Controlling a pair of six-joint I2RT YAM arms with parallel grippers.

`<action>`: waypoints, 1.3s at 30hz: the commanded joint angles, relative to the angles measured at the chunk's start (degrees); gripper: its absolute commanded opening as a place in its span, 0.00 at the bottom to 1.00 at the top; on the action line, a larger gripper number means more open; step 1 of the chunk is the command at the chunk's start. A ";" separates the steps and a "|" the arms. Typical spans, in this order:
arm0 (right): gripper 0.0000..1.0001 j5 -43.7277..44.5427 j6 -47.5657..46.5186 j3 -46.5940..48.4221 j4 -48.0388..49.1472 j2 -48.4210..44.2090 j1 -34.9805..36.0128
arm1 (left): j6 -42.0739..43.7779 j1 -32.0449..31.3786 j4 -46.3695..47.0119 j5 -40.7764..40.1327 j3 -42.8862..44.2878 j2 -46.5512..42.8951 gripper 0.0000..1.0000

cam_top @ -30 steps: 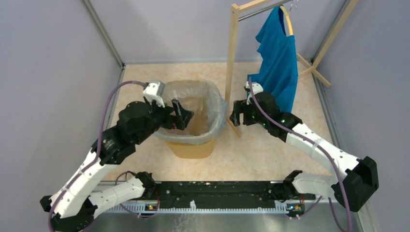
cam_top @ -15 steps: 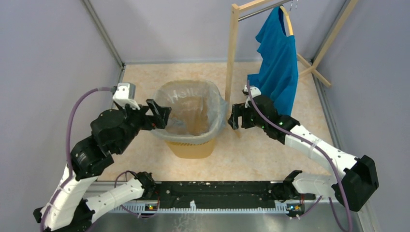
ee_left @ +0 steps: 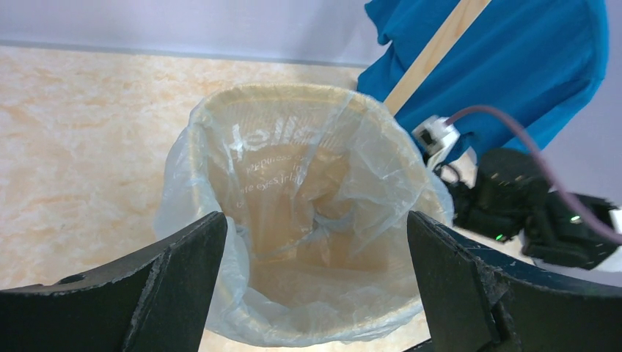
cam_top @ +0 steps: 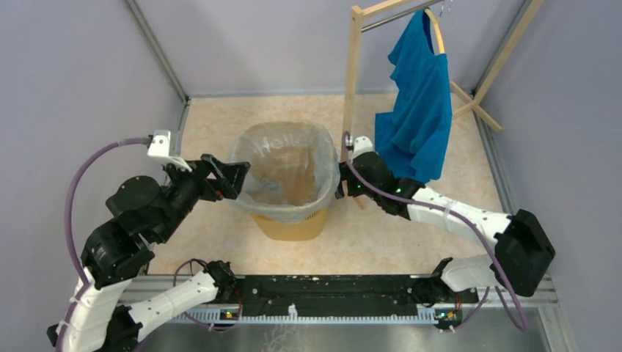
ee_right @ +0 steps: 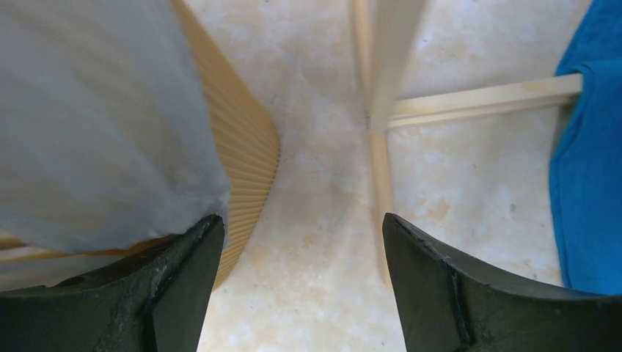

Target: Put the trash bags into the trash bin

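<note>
The left end effector [cam_top: 224, 176] has backed out of the trash bin [cam_top: 290, 226], jaws wide apart and empty, while the right end effector [cam_top: 343, 182], also apart, has edged closer, and between them the trash bag [cam_top: 323, 163] lines the bin, seemingly nearly done.

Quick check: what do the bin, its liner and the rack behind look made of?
Trash bag: thin plastic film, translucent pale blue-grey, glossy and wrinkled, with white print; the bin's colour shows through it.
Trash bin: probably moulded plastic, yellow-orange and fairly matte, with fine vertical ribs or slots on its side.
Rack: pale, unpainted wood in square-cut bars.
</note>
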 commanded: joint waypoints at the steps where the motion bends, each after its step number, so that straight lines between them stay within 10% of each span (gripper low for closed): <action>1: 0.79 9.49 -4.20 1.62 10.24 4.47 6.79 | 1.15 -0.19 2.20 1.89 3.74 -0.11 0.99; 26: 0.81 -1.79 -8.27 40.62 17.05 42.07 28.33 | 1.50 -0.16 0.29 1.92 8.91 -3.50 0.99; 39: 0.90 -0.31 -4.38 38.83 6.24 30.24 30.03 | 1.50 -0.21 1.12 1.13 7.12 -4.73 0.99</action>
